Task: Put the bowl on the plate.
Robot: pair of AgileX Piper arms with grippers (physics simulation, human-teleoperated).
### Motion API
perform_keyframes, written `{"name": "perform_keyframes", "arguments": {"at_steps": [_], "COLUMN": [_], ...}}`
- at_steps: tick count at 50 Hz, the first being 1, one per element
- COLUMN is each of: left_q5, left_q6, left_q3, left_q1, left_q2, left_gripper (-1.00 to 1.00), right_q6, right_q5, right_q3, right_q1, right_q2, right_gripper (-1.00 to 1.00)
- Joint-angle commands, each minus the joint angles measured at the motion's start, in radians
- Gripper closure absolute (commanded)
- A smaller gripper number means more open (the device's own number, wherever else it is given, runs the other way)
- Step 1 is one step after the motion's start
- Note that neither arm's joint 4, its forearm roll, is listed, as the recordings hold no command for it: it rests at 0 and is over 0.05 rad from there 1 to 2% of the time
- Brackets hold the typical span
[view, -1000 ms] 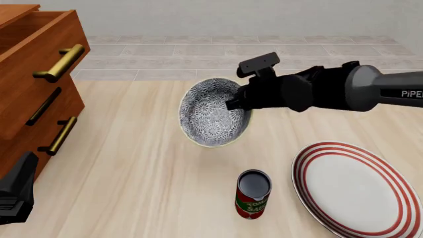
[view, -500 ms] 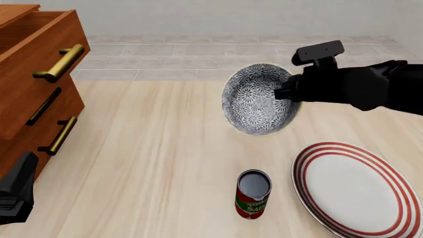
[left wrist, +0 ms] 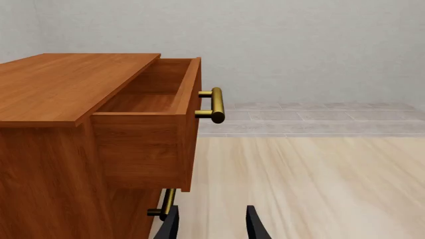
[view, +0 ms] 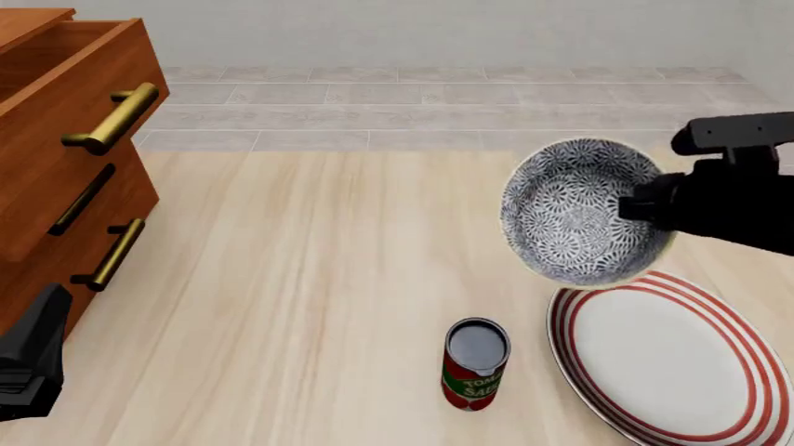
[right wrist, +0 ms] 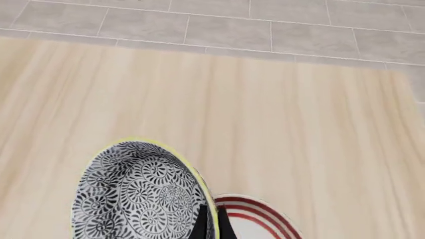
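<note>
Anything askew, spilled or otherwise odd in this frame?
Nothing spilled or damaged. Two things stand out: the bowl is carried steeply tilted, its opening facing sideways, pinched at the rim by the right gripper, above the far edge of the plate. The dresser's top drawer stands open. The can is upright.

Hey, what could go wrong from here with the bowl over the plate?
The right gripper pinches the bowl only by its rim, tilted in the air, so it may slip or land on edge. It hangs near the plate rim, not its centre. The red can stands close by.
</note>
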Motion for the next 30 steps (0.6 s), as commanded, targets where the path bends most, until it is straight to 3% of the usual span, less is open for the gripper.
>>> {"name": "perform_keyframes", "arguments": {"at_steps": [1,20,30], "left_q5": [0.000,0.000,0.000], "left_q6": [0.000,0.000,0.000], "left_q3": [0.000,0.000,0.000], "left_q1": [0.000,0.000,0.000], "left_q2": [0.000,0.000,0.000], "left_gripper": [-1.00,-1.00,-1.00], "right_q6": [0.016,0.028,0.050], "right_q5": [0.020,0.153,0.184], "right_q3": [0.086,0.219,0.274], "right_q1": [-0.079,-0.247,-0.288], "right_q2": [-0.117,-0.373,-0.456], "right_gripper": [1.00,1.00,1.00]}}
